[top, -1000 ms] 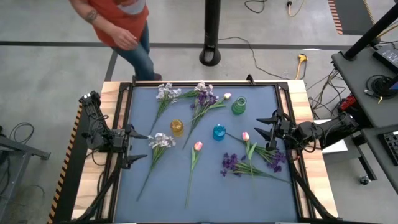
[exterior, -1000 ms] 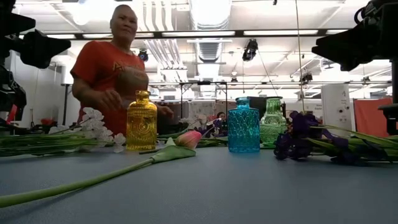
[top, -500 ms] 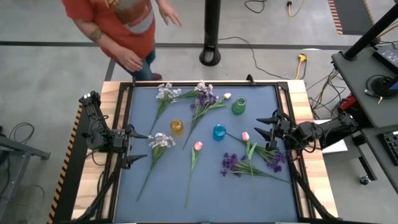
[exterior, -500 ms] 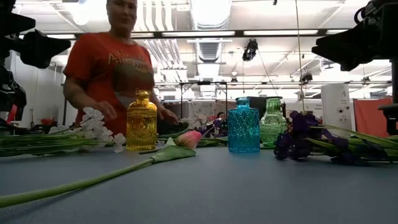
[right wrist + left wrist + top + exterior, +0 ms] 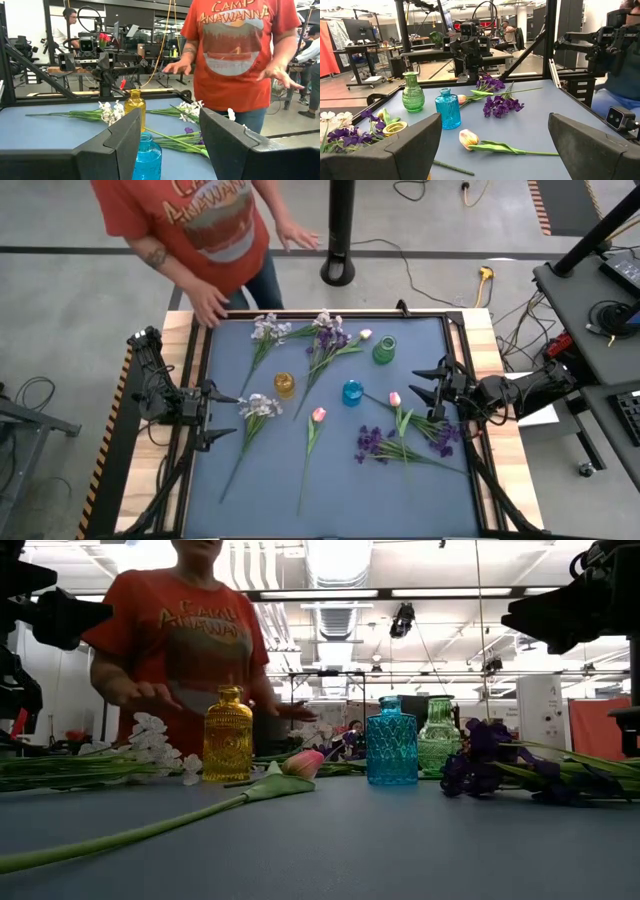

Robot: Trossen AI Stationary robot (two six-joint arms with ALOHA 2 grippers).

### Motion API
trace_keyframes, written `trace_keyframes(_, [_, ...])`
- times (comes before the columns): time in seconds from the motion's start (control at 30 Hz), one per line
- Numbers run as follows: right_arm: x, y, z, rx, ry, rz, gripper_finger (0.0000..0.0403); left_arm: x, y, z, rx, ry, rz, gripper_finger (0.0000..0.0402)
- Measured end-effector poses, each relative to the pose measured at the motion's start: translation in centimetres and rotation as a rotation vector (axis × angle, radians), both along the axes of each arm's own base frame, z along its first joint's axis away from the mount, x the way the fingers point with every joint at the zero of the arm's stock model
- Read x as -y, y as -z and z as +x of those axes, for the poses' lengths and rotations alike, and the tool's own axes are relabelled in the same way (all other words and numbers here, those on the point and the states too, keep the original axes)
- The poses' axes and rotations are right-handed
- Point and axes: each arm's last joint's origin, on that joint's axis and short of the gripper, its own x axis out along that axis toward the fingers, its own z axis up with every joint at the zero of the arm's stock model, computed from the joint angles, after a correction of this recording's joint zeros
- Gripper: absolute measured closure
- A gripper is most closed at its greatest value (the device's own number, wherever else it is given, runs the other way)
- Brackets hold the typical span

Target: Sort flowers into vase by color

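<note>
The table (image 5: pixel 330 480) is wearing a flat blue-grey mat with a dark frame and pale wooden edges. On it the flowers are lying loose, all with long thin green stems that are looking like plastic. A white spray (image 5: pixel 259 406) is lying close to the left gripper (image 5: pixel 214 418), and another white spray (image 5: pixel 268 329) is lying near the far edge, beside a mixed white and dark purple bunch (image 5: pixel 328 335) with a small pink bud at its side. One pink tulip (image 5: pixel 318 415) is resting in the middle of the mat, its bud smooth and oval, and a second pink tulip (image 5: pixel 394 399) is lying nearer to the right gripper (image 5: pixel 430 392). A dark purple spray (image 5: pixel 372 443) with ruffled petals is spreading at the right, its stems crossing other green stems there.

Three small glass bottles with a pressed, patterned surface are standing upright and apart: a yellow vase (image 5: pixel 285 385), a blue vase (image 5: pixel 352 392) and a green vase (image 5: pixel 384 350). No flower is standing in any of them.

Both arms are waiting at the table's sides. The left gripper is spread wide and holding nothing, and the right gripper is also spread apart and holding nothing.

A person (image 5: pixel 200 225) in an orange printed shirt is leaning at the far edge, one hand held above the table corner
</note>
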Motion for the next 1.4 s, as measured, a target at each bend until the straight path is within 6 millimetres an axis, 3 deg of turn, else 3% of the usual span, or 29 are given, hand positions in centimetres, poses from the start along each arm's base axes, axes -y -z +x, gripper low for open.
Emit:
trace_keyframes(0.77, [0.0, 0.0, 0.0, 0.000, 0.000, 0.000, 0.0209, 0.0, 0.0, 0.0, 0.002, 0.000, 0.041, 0.0054])
trace_keyframes(0.9, [0.0, 0.0, 0.0, 0.002, -0.001, 0.005, 0.0209, -0.1, -1.0, 0.0, 0.062, -0.001, -0.055, 0.0054])
trace_keyframes(1.03, [0.0, 0.0, 0.0, 0.060, -0.034, 0.222, 0.0209, -0.4, -2.8, -0.3, 0.175, 0.014, -0.292, 0.0054])
trace_keyframes(1.2, [0.1, -0.2, 0.0, 0.163, -0.045, 0.511, 0.0209, -0.9, -4.0, -0.5, 0.257, -0.007, -0.285, 0.0054])
trace_keyframes(1.4, [0.1, -0.5, -0.1, 0.186, -0.028, 0.491, 0.0209, -1.5, -5.0, -0.9, 0.329, -0.019, -0.378, 0.0054])
